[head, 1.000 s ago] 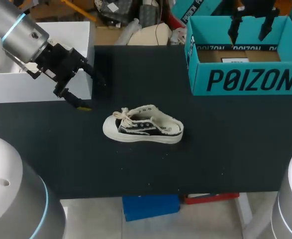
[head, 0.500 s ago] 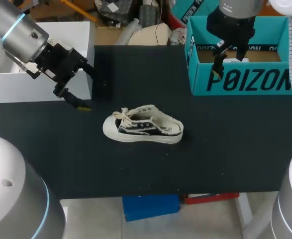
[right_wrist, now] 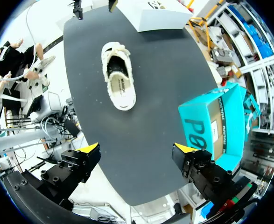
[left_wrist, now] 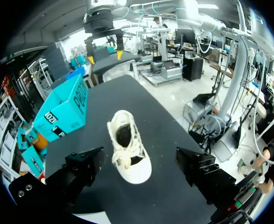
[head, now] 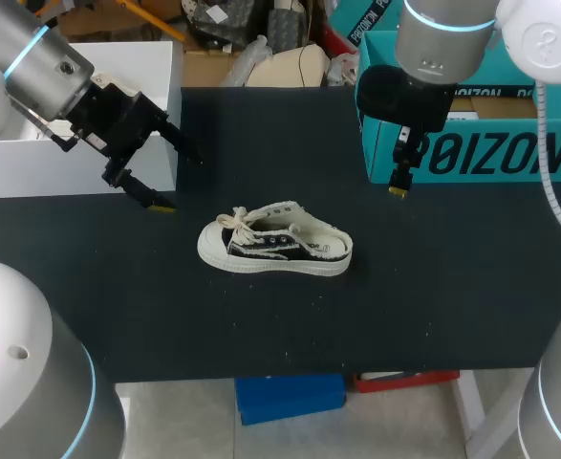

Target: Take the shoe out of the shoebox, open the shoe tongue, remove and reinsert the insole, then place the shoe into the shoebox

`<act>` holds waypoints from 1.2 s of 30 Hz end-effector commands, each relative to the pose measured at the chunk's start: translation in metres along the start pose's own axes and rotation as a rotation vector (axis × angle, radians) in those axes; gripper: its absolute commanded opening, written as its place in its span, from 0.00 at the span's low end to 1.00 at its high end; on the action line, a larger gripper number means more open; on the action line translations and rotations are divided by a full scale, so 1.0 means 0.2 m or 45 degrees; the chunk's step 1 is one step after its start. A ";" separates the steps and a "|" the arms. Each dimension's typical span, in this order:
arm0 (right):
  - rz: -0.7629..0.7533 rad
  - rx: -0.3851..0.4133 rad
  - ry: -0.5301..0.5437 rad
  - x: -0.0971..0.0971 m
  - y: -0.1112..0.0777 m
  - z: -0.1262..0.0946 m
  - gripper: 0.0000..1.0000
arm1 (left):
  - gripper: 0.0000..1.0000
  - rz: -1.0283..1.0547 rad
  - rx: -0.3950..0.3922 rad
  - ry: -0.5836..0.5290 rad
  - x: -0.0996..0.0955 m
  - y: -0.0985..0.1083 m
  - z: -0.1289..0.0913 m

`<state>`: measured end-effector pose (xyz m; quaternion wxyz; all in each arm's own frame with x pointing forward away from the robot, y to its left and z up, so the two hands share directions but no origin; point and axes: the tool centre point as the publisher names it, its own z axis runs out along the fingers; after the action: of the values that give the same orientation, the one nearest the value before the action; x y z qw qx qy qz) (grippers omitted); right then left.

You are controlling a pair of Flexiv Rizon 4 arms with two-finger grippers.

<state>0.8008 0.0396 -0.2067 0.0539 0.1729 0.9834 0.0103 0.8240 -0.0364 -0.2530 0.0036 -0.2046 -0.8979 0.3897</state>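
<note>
The white and black shoe (head: 275, 239) lies on its sole in the middle of the black table, laces toward the left, tongue and insole in place. The teal shoebox (head: 538, 153) stands open at the back right. My left gripper (head: 177, 180) hovers open, back and left of the shoe; in the left wrist view the shoe (left_wrist: 127, 154) sits ahead between its wide fingers (left_wrist: 83, 168). My right gripper (head: 398, 182) hangs open in front of the box's left corner, above the table. From the right wrist, the shoe (right_wrist: 119, 79) lies far ahead, and the shoebox (right_wrist: 211, 126) sits beside my right gripper (right_wrist: 137, 148).
A white box (head: 32, 167) stands on the table's back left, just behind the left gripper. The black table (head: 433, 306) has bare room in front of and to the right of the shoe.
My right arm has come away from above the shoebox, forward and left, down to the box's front left corner. The left arm and the shoe have stayed put.
</note>
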 end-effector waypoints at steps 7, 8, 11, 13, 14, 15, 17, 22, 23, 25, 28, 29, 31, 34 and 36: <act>-0.623 -0.213 0.099 0.00 -0.05 0.00 1.00 | 1.00 0.002 -0.001 -0.002 0.00 0.00 0.01; -0.623 -0.213 0.099 0.00 -0.05 0.00 1.00 | 1.00 0.002 -0.001 -0.002 0.00 0.00 0.01; -0.597 -0.275 0.119 0.03 -0.03 0.02 1.00 | 1.00 0.002 -0.001 -0.002 0.00 0.00 0.01; -0.556 -0.317 0.113 0.09 0.01 0.06 1.00 | 1.00 0.002 -0.001 -0.002 0.00 0.00 0.01; -0.521 -0.377 0.120 0.14 0.04 0.07 1.00 | 1.00 0.002 -0.001 -0.002 0.00 0.00 0.01; -0.484 -0.436 0.105 0.16 0.05 0.09 1.00 | 1.00 0.002 -0.001 -0.002 0.00 0.00 0.01; -0.431 -0.461 0.100 0.20 0.07 0.14 1.00 | 1.00 0.002 -0.001 -0.002 0.00 0.00 0.01; -0.339 -0.541 0.042 0.28 0.12 0.23 1.00 | 1.00 0.002 -0.001 -0.002 0.00 0.00 0.01; -0.324 -0.590 0.010 0.29 0.13 0.24 1.00 | 1.00 0.002 -0.001 -0.002 0.00 0.00 0.01; -0.330 -0.529 -0.022 0.32 0.15 0.27 1.00 | 1.00 0.002 -0.001 -0.002 0.00 0.00 0.01; -0.330 -0.529 -0.022 0.32 0.15 0.27 1.00 | 1.00 0.002 -0.001 -0.002 0.00 0.00 0.01; -0.330 -0.529 -0.022 0.32 0.15 0.27 1.00 | 1.00 0.002 -0.001 -0.002 0.00 0.00 0.01; -0.330 -0.529 -0.022 0.32 0.15 0.27 1.00 | 1.00 0.002 -0.001 -0.002 0.00 0.00 0.01; -0.330 -0.529 -0.022 0.32 0.15 0.27 1.00 | 1.00 0.002 -0.001 -0.002 0.00 0.00 0.01; -0.330 -0.529 -0.022 0.32 0.15 0.27 1.00 | 1.00 0.002 -0.001 -0.002 0.00 0.00 0.01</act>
<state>0.7605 0.0926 -0.2644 0.0947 0.0303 0.9749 0.1990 0.8240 -0.0364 -0.2528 0.0040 -0.2046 -0.8978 0.3899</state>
